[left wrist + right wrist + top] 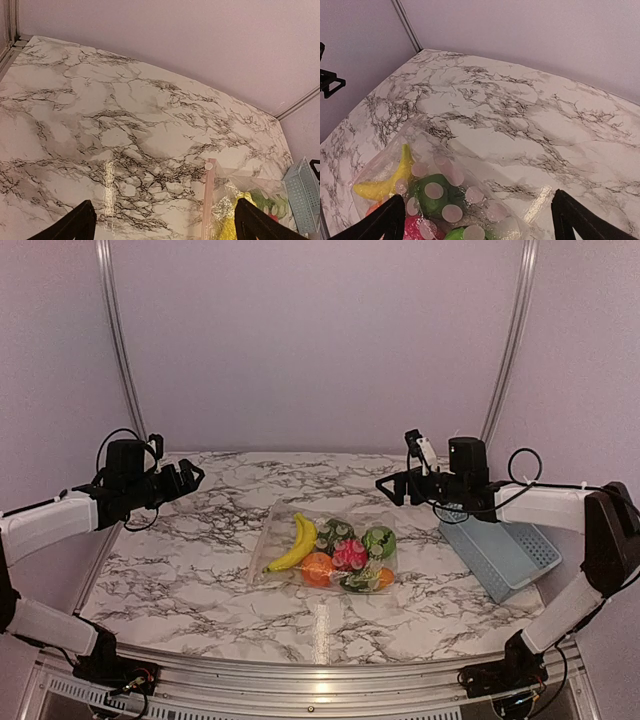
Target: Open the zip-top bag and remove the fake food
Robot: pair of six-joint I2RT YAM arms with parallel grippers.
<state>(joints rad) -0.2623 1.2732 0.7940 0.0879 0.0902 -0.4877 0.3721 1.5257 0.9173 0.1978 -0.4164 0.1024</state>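
Wide-open, empty left gripper (191, 477) and right gripper (384, 487) hang well apart from the zip-top bag (325, 550); each should pinch one lip at its zip strip (208, 200), then pull apart.

Left wrist view: the bottom edge is chopping off the left gripper (162, 220), so only two dark tips are poking in. It's also slicing through the zip-top bag (235, 187) and its zip strip (208, 200), so I'm not seeing whether it's sealed. The fake food (227, 227) is blurring into yellow and green smears, and the right edge is clipping the blue basket (300, 192). Right wrist view: the right gripper (477, 210) is showing just its tips, and the bag's near part is running off frame. From the top, the right arm (540, 505) is covering the basket's far edge
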